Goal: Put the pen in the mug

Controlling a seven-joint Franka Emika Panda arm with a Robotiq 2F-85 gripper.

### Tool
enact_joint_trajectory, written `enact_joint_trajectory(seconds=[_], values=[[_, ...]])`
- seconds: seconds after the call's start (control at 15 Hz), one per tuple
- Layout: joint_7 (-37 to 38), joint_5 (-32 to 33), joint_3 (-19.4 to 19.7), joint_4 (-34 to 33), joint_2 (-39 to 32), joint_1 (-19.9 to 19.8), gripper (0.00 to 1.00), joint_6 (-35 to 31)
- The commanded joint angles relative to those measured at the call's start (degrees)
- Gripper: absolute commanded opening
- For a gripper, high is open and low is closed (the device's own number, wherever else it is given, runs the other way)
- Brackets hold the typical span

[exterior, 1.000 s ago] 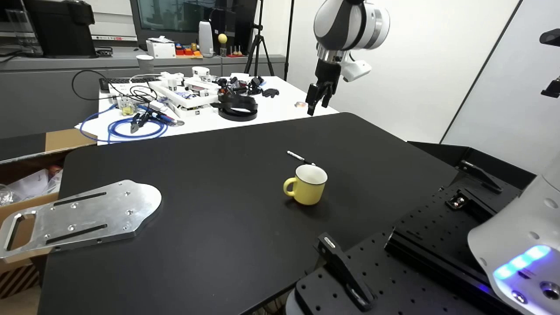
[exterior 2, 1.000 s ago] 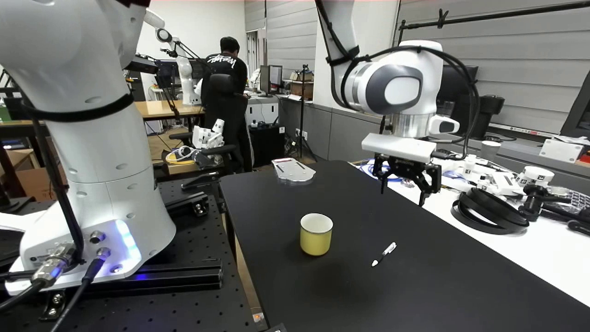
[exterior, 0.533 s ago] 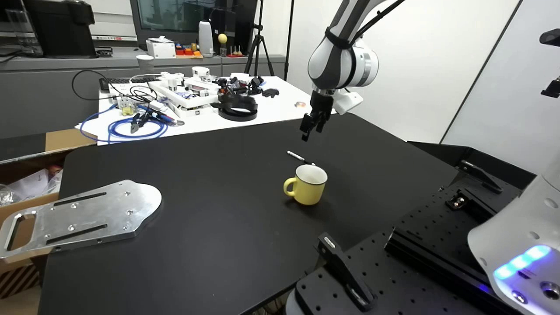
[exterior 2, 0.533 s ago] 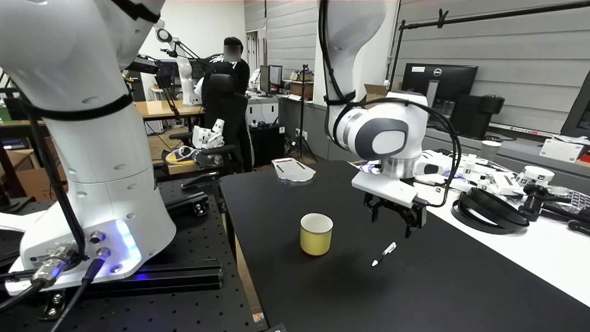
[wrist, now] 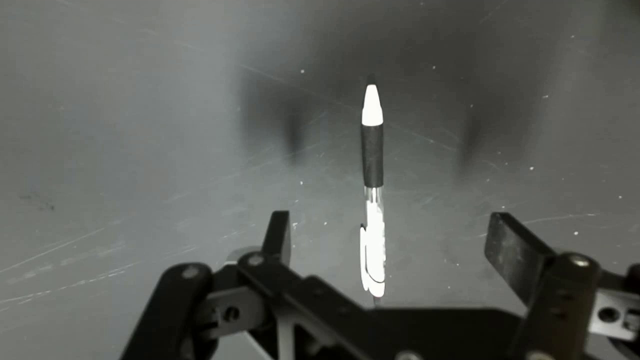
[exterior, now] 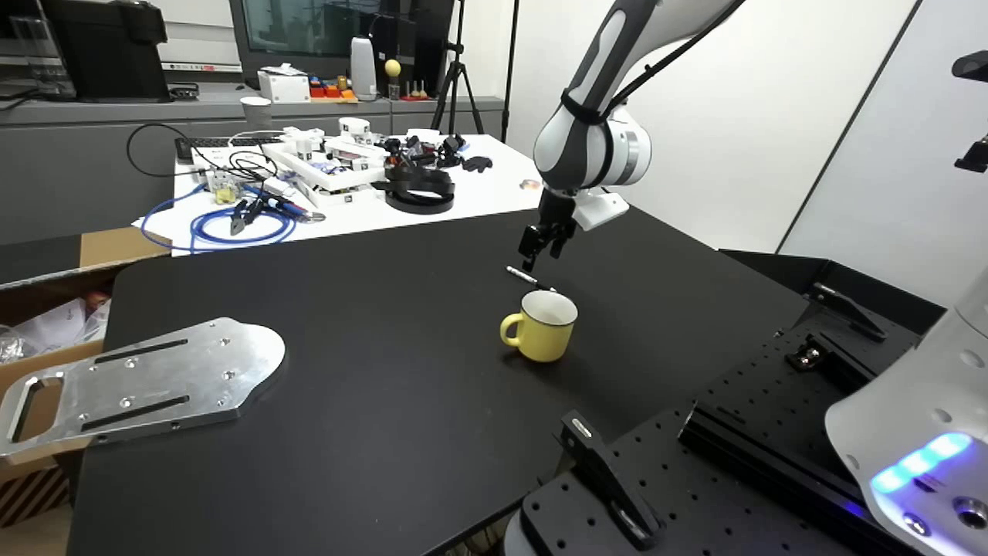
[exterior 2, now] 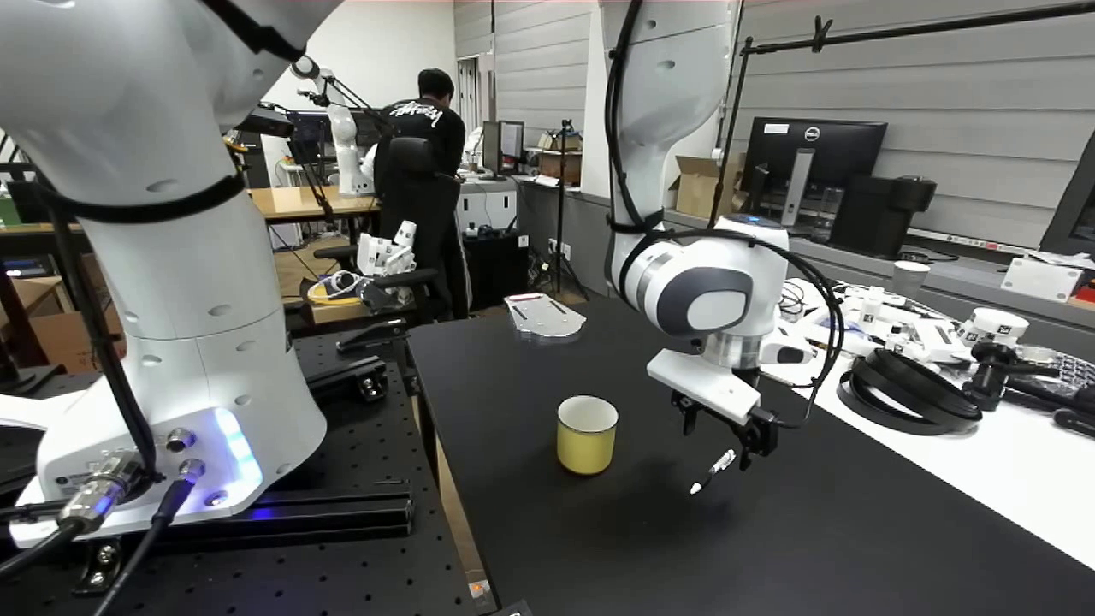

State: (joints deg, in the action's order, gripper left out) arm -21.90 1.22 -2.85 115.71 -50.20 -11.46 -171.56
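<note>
The pen [wrist: 372, 155], white with a black grip, lies flat on the black table and shows in both exterior views [exterior: 522, 275] [exterior 2: 713, 472]. In the wrist view its tip points away from the gripper and its clip end lies between the fingers' lines. My gripper [wrist: 389, 220] is open and empty, its jaws wide apart on either side of the pen, a little above the table. It also shows in both exterior views [exterior: 542, 260] [exterior 2: 716, 448]. The yellow mug [exterior: 543, 340] stands upright near the pen, also in an exterior view [exterior 2: 586, 445]; it is out of the wrist view.
A flat silver metal plate [exterior: 170, 371] lies at an end of the black table [exterior: 370, 432]. A white table [exterior: 478, 197] with cables and parts adjoins it. The robot's base [exterior 2: 171, 359] stands on a perforated black board [exterior 2: 342, 556].
My gripper has come down from above the far table edge to just over the pen, staying open. The pen and mug have not moved.
</note>
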Motion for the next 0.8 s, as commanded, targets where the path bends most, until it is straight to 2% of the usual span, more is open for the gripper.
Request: enact_joint_trajectory(seconds=[0.0,0.4,0.47,0.53,0.73], values=[[2.33,1.08,-1.68,-3.41,-3.61,-2.43,1.00,-0.32],[2.15,1.40,-2.61,-5.64,-6.80,-3.50,1.00,0.17],[2.41,1.40,-2.42,-5.96,-7.31,-3.27,0.75,0.14],[2.47,1.39,-2.48,-6.21,-7.72,-3.29,0.74,0.16],[2.63,1.48,-2.22,-6.91,-8.57,-3.01,0.51,0.17]])
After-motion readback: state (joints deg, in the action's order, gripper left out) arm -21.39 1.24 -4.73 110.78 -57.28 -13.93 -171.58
